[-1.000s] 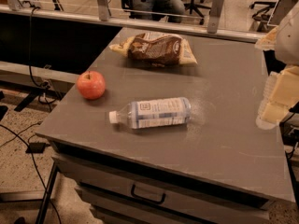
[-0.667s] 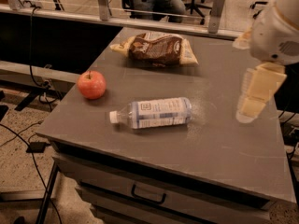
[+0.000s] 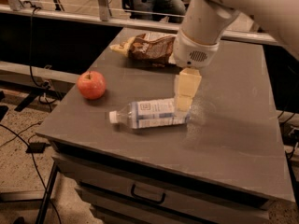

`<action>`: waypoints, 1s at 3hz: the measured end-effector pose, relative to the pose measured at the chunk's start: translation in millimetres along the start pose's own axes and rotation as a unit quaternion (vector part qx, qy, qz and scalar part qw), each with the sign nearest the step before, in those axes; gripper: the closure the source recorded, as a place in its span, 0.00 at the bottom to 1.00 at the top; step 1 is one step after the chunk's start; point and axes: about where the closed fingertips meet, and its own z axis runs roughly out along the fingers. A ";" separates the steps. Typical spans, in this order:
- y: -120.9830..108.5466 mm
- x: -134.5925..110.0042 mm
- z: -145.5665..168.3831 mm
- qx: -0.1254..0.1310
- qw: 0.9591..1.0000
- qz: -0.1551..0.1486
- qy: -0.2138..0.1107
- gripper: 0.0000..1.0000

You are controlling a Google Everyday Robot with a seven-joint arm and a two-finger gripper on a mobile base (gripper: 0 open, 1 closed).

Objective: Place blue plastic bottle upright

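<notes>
The blue plastic bottle [image 3: 150, 113] lies on its side on the grey table [image 3: 233, 125], with its white cap pointing left and its base to the right. My gripper [image 3: 185, 97] hangs down from the white arm, right over the bottle's base end. Its cream-coloured fingers [image 3: 187, 84] reach down to the bottle's right end.
A red apple [image 3: 91, 84] sits at the table's left edge. A brown snack bag [image 3: 148, 48] lies at the back of the table. The table has a drawer with a handle [image 3: 147, 195] in front. Cables and a stand are on the floor at left.
My arm has swung in from the right side of the table to above the bottle's base end. The bottle, apple and bag have not moved on the table.
</notes>
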 end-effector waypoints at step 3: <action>-3.2 -37.2 36.4 -0.019 1.000 -0.017 -0.016 0.00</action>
